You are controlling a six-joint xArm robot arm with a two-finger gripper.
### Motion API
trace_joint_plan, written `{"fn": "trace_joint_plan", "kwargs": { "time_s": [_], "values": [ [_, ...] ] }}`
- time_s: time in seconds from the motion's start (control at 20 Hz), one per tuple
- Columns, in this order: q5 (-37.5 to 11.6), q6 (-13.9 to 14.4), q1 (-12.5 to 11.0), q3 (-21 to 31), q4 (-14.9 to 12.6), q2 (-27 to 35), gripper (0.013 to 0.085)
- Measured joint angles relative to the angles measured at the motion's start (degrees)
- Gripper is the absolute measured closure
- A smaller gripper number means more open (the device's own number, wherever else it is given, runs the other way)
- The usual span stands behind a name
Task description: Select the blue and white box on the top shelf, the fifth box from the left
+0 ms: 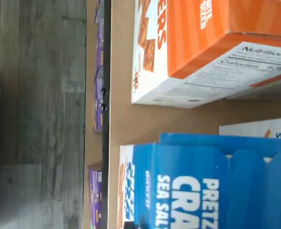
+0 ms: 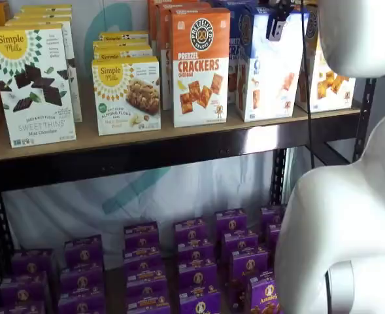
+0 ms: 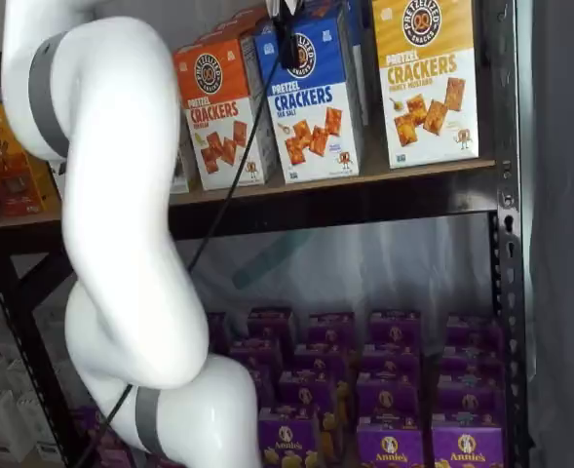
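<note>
The blue and white box (image 2: 270, 72) stands on the top shelf (image 2: 179, 140) between an orange-topped cracker box (image 2: 200, 65) and a yellow-topped one (image 2: 326, 78). It shows in both shelf views (image 3: 314, 107). My gripper (image 2: 278, 16) hangs from above at the box's top edge; only dark finger parts and a cable show, so I cannot tell whether it is open or closed. In the wrist view the box's blue top (image 1: 188, 186) is very close, with the orange box (image 1: 202, 43) beside it on the pale board (image 1: 130, 119).
Simple Mills boxes (image 2: 32, 85) stand further left on the top shelf. Several small purple boxes (image 2: 192, 261) fill the level below. The white arm (image 3: 121, 244) stands in front of the shelves. A black upright (image 3: 506, 195) bounds the right side.
</note>
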Motion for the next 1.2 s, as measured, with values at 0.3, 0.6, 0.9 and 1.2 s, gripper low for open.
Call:
{"fn": "trace_joint_plan", "kwargs": {
  "time_s": [0.3, 0.6, 0.9, 1.2],
  "values": [
    [-0.04, -0.06, -0.10, 0.16, 0.15, -0.08, 0.0290],
    [-0.04, -0.30, -0.40, 0.26, 0.32, -0.20, 0.0330],
    [0.04, -0.43, -0.50, 0.31, 0.24, -0.32, 0.0410],
    [1.23, -0.22, -0.43, 0.00, 0.39, -0.55, 0.0410]
  ]
}}
